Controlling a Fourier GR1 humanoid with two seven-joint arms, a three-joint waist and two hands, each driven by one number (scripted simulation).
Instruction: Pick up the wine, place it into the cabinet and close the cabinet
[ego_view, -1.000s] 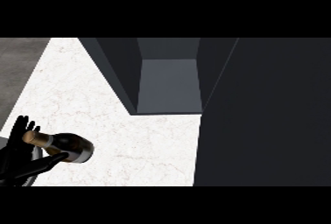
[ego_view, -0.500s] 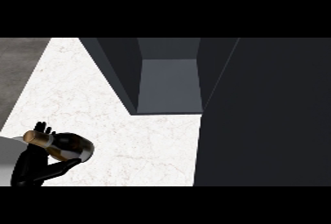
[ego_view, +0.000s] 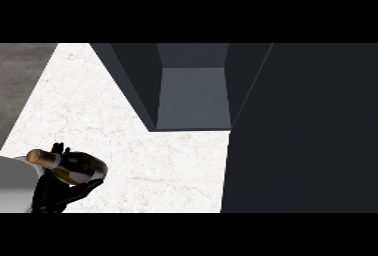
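The wine bottle (ego_view: 77, 168) is dark with a tan neck and a tan label. It lies tilted at the lower left of the head view, neck pointing up-left. My left hand (ego_view: 60, 193) is curled round it from below, and fingertips show just above the bottle. The grey forearm enters at the left edge. The cabinet (ego_view: 193, 95) stands open at the top centre, its grey inside bare. It is well up and to the right of the bottle. My right hand does not show.
A white marble counter (ego_view: 159, 165) spreads between the bottle and the cabinet. A tall dark panel (ego_view: 303, 130) fills the right side of the view, beside the cabinet's opening. Grey floor (ego_view: 18, 75) shows at the upper left.
My left hand has closed under the bottle, which has stayed at about the same place and size. The grey forearm has come into view at the lower left.
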